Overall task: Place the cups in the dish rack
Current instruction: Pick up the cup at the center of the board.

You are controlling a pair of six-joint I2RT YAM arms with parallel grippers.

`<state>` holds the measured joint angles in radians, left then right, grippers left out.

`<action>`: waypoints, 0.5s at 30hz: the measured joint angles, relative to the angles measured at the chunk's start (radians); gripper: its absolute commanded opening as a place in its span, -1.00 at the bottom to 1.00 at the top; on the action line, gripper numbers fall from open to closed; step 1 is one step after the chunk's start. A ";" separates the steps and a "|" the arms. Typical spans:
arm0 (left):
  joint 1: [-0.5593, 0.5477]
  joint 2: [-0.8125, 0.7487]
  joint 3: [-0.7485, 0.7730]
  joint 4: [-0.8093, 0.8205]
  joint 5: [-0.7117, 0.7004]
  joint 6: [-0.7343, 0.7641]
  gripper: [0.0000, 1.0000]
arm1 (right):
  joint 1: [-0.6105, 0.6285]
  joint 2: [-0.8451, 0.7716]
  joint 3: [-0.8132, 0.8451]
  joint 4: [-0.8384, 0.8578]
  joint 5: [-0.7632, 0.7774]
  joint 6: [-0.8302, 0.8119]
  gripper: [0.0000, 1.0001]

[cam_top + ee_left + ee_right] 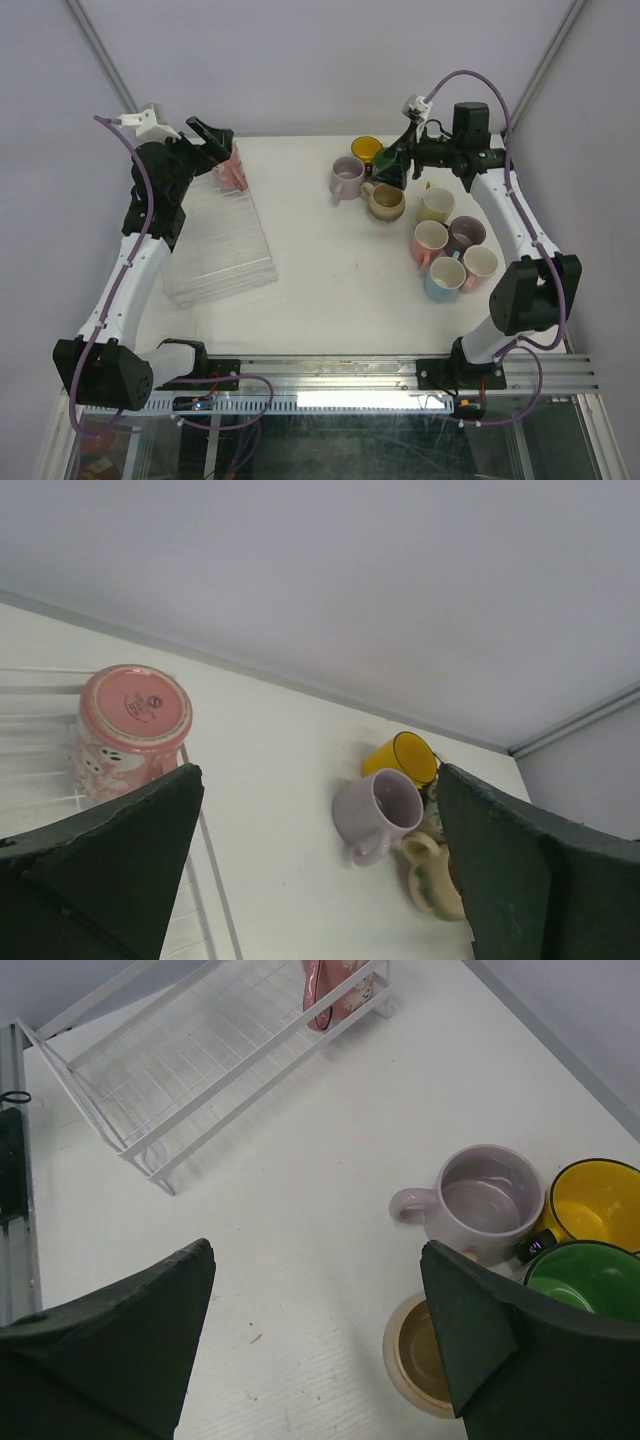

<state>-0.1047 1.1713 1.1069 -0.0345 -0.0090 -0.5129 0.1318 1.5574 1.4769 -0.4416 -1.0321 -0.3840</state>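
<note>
The right gripper (pixel 397 168), spread wide and empty, hovers over the green mug (pixel 590 1280) at the table's 1 o'clock, crowded by the lilac mug (pixel 490 1200) and the yellow mug (pixel 595 1200). It should probably pinch the free rim and lift straight up. The left gripper (pixel 218 140), wide and empty, hangs beside the pink mug (pixel 130 725), upturned at the 12 o'clock end of the dish rack (pixel 215 255).

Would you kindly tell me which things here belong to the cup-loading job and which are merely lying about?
Job: white wire dish rack; pink patterned ceramic cup in it; lilac cup, yellow cup, green cup, beige cup, pale green cup, pale pink cup, mauve cup, light blue cup, cream cup.
Merely there: white table; purple cables; metal rail.
</note>
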 measured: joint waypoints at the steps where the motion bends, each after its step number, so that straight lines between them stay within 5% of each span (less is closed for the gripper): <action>1: 0.000 -0.001 -0.005 0.007 0.011 -0.009 0.98 | 0.008 0.021 0.018 -0.017 0.005 -0.015 0.73; 15: 0.000 -0.037 -0.106 0.063 0.047 -0.143 0.98 | 0.180 0.421 0.505 -0.355 0.343 -0.239 0.63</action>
<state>-0.1047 1.1339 1.0004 0.0280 0.0383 -0.6556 0.3122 1.9785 1.9820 -0.7963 -0.6895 -0.6231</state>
